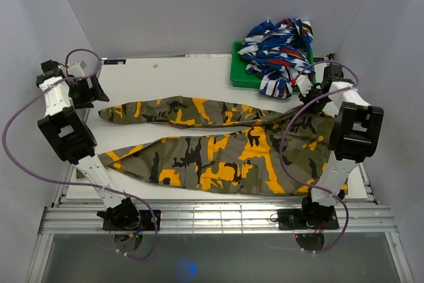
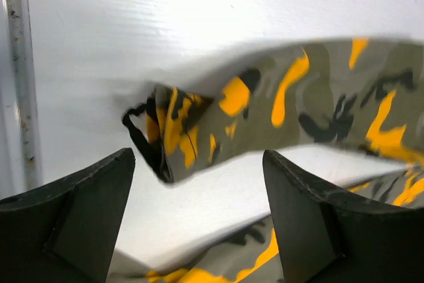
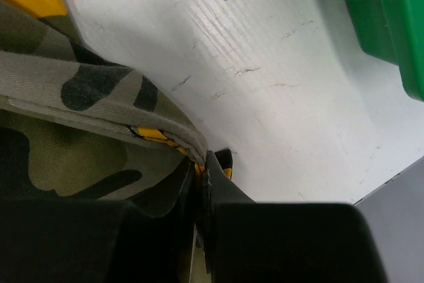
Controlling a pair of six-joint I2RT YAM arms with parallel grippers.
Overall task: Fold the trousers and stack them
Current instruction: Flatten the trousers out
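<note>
The camouflage trousers lie spread across the white table, waist at the right, both legs running left. The far leg ends in a cuff at the left. My left gripper is open and hovers just left of that cuff; its fingers stand wide apart with bare table between them. My right gripper is shut on the trousers' waist edge at the far right corner of the garment.
A green bin at the back right holds a bundle of blue, white and red cloth; the bin's corner also shows in the right wrist view. A metal rail runs along the table's left edge.
</note>
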